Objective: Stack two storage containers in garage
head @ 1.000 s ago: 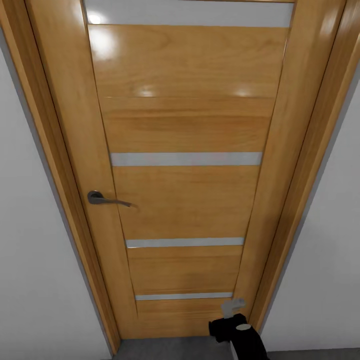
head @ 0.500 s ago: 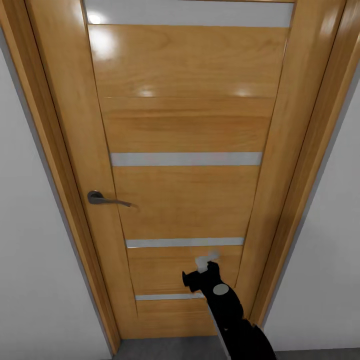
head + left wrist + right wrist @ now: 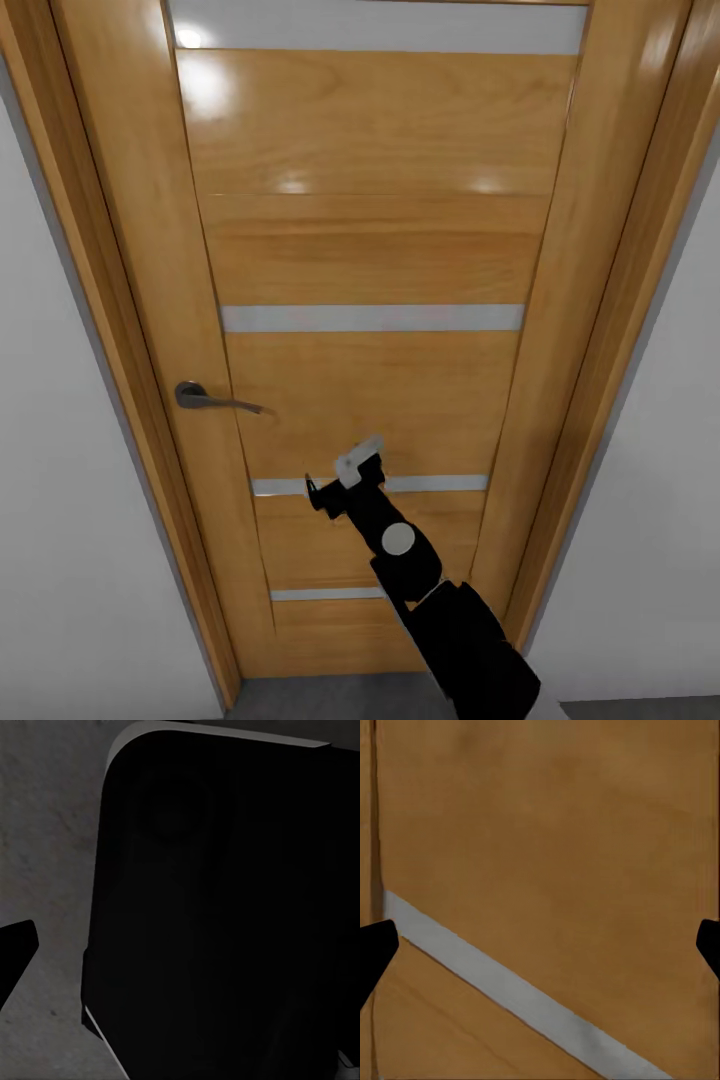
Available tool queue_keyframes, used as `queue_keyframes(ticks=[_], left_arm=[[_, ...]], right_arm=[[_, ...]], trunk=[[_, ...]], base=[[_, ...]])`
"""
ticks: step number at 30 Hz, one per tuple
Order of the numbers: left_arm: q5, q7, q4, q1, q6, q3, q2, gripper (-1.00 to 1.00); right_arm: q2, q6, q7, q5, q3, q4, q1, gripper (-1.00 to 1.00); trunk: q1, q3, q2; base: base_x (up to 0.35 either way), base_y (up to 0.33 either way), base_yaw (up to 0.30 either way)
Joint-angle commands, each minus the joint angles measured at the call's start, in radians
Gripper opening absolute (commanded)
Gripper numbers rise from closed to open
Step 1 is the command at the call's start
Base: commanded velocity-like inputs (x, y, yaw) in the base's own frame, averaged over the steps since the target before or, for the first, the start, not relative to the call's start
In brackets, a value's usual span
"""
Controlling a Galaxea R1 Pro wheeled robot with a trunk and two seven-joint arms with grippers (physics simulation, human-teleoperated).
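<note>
Right gripper (image 3: 335, 480) has been raised from bottom of frame toward handle (image 3: 215, 399) (fingers spread, nothing held); door (image 3: 380, 250) still shut, garage access pending.

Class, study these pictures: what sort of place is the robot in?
Probably a doorway indoors: a closed wooden door with a metal handle, plain pale walls beside it, and grey floor below.

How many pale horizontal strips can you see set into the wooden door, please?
4. On the door, one strip runs at the top edge of the head view, one at mid-height, one behind the right tool, one lowest. More may lie above the picture.
</note>
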State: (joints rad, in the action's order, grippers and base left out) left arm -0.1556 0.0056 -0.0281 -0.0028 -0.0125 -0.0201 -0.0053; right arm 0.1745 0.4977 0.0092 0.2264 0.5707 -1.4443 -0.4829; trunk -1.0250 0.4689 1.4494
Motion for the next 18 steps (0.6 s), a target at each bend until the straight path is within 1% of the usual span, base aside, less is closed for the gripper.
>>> queue_keyframes(ticks=[1, 3, 6, 7, 8, 11, 14, 15, 16, 17, 18], left_arm=[[-0.007, 0.001, 0.0, 0.0, -0.001, -0.001, 0.0, 1.0], [-0.007, 0.001, 0.0, 0.0, -0.001, -0.001, -0.001, 1.0], [-0.007, 0.001, 0.0, 0.0, -0.001, -0.001, -0.001, 1.0], [-0.007, 0.001, 0.0, 0.0, -0.001, -0.001, 0.0, 1.0], [-0.007, 0.001, 0.0, 0.0, -0.001, -0.001, -0.001, 1.0], [-0.007, 0.001, 0.0, 0.0, -0.001, -0.001, 0.0, 1.0], [-0.007, 0.001, 0.0, 0.0, -0.001, -0.001, 0.0, 1.0], [-0.007, 0.001, 0.0, 0.0, -0.001, -0.001, 0.001, 1.0], [-0.007, 0.001, -0.001, 0.0, -0.001, -0.001, 0.001, 1.0], [-0.007, 0.001, -0.001, 0.0, -0.001, -0.001, 0.001, 1.0], [-0.007, 0.001, -0.001, 0.0, -0.001, -0.001, 0.001, 1.0]], right_arm=[[0.0, -0.01, 0.001, 0.008, 0.003, 0.007, -0.01, 1.0], [0.0, -0.079, -0.003, 0.006, 0.008, 0.067, -0.066, 1.0], [0.0, -0.118, -0.009, 0.004, 0.009, 0.145, -0.129, 1.0], [0.0, -0.131, -0.011, 0.002, 0.009, 0.189, -0.158, 1.0], [0.0, -0.142, -0.013, -0.001, 0.008, 0.233, -0.184, 1.0], [0.0, -0.172, -0.014, -0.019, 0.004, 0.323, -0.239, 1.0], [0.0, -0.234, -0.017, -0.062, 0.0, 0.461, -0.321, 1.0], [0.0, -0.305, -0.021, -0.089, -0.004, 0.605, -0.388, 1.0], [0.0, -0.327, -0.022, -0.093, -0.004, 0.644, -0.401, 1.0], [0.0, -0.338, -0.022, -0.095, -0.004, 0.661, -0.407, 1.0], [0.0, -0.364, -0.023, -0.097, -0.004, 0.706, -0.42, 1.0]], trunk=[[0.0, 0.001, 0.001], [0.0, 0.001, 0.001], [0.0, 0.001, 0.001], [0.0, 0.001, 0.001], [0.0, 0.001, 0.001], [0.0, 0.001, 0.001], [0.0, 0.001, 0.001], [0.0, 0.001, 0.001], [0.0, 0.001, 0.001], [0.0, 0.001, 0.001], [0.0, 0.001, 0.001]], base=[[0.0, 0.0, 0.0], [0.0, 0.0, 0.0], [0.0, 0.0, 0.0], [0.0, 0.0, 0.0], [0.0, 0.0, 0.0], [0.0, 0.0, 0.0], [0.0, 0.0, 0.0], [0.0, 0.0, 0.0], [0.0, 0.0, 0.0], [0.0, 0.0, 0.0], [0.0, 0.0, 0.0]])
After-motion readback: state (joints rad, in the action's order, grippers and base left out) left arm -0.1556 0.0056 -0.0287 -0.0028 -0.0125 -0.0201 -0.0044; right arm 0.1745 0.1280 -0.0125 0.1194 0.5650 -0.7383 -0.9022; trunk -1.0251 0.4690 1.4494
